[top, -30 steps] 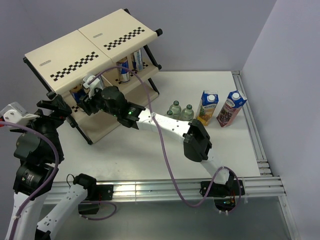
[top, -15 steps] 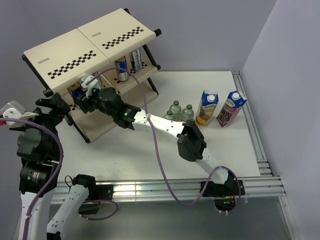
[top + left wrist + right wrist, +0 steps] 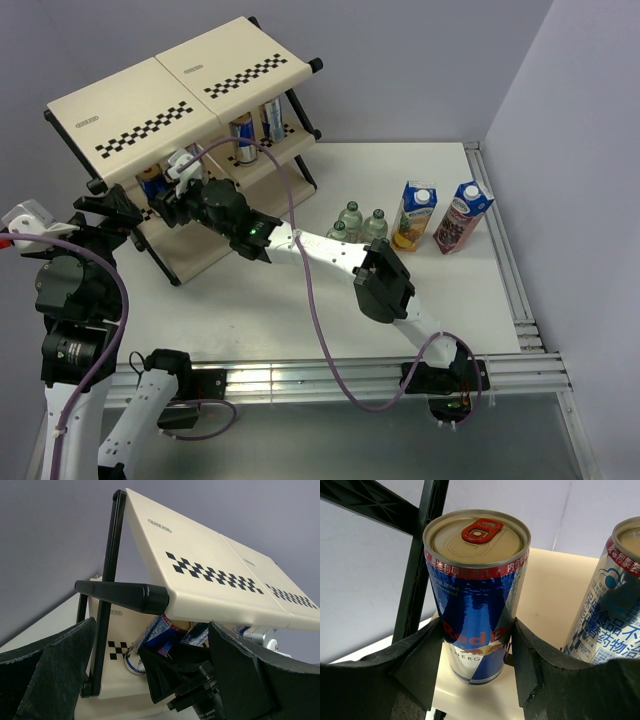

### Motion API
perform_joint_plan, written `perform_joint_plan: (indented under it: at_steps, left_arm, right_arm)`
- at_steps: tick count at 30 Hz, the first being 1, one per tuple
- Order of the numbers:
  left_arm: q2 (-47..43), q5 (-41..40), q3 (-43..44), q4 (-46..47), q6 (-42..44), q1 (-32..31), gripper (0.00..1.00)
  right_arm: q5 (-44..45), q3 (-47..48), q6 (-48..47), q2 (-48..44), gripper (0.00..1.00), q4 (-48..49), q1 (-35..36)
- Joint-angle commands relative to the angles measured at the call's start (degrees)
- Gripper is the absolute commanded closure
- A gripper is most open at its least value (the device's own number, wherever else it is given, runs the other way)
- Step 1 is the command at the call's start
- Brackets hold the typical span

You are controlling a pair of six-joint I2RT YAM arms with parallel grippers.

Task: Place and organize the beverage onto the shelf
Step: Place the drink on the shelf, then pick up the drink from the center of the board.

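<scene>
Glossy printed metal can (image 3: 476, 605); smooth matt cream shelf (image 3: 210, 577) panels.

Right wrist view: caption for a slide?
Right fingers grip a blue-silver can standing on the cream shelf, another can alongside.

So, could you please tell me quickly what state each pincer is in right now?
Left pincer: open, holding nothing.
Right pincer: closed on a blue-silver can.

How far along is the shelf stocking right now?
Done: three cans stand on the shelf, middle tier. In hand: right gripper grips another can on that tier; left gripper open, empty. Left: bottles, yellow carton, purple carton on the table.
</scene>
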Motion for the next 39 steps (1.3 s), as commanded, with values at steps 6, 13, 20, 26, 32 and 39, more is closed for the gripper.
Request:
perform_joint_plan:
  at_steps: [6,13,20,26,32,39]
  left_arm:
    - [0.85,2.06,0.27,1.75,0.05,0.47,0.00]
    - [1.29,2.50,0.45,1.75,0.05,0.73,0.01]
    - [1.20,2.67,0.27,1.92,0.31,0.91,0.00]
    - [1.47,3.11,0.36,1.83,0.13,1.00,0.01]
    - [0.94,4.08,-0.34,1.83,0.49,1.08,0.00]
    - [0.94,10.66,-0.52,2.45,1.63,1.17,0.00]
  right_arm:
    - [-0.94,-4.99,0.32,-4.61,0.39,-0.16,-0.65]
    - [-1.03,-7.02,0.40,-6.37,0.19,1.16,-0.47]
    - [-1.64,-8.68,0.40,-7.85,0.19,1.42,-0.38]
    - [-1.99,-16.76,0.40,-13.91,0.10,5.20,0.58]
    - [-1.47,-25.64,0.40,-21.73,0.03,7.83,0.58]
    - [7.92,-40.82,3.48,-33.78,0.01,8.11,0.58]
